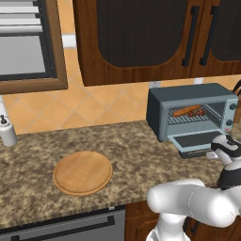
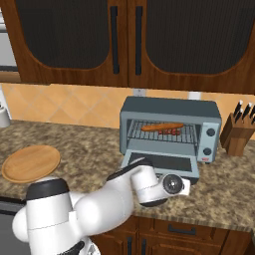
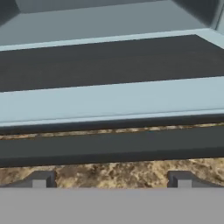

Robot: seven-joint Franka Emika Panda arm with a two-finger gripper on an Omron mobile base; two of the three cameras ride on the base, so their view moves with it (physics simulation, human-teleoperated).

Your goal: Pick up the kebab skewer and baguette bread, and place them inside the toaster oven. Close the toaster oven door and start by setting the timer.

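The arm [image 2: 94,206] consists of glossy white, rounded link housings with smooth, bulbous shells. Joints are marked by dark grey to black bands and caps between the white segments. A circular dark disc with a lighter centre sits on the side of the wrist housing. The fingertips [image 3: 41,179] are small, dark grey, blocky pads.

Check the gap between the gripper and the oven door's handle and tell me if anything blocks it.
Nothing visible does. In the hand view the open gripper faces the dark bar handle of the dropped toaster oven door, with bare countertop between. The baguette bread and kebab skewer lie on the rack inside.
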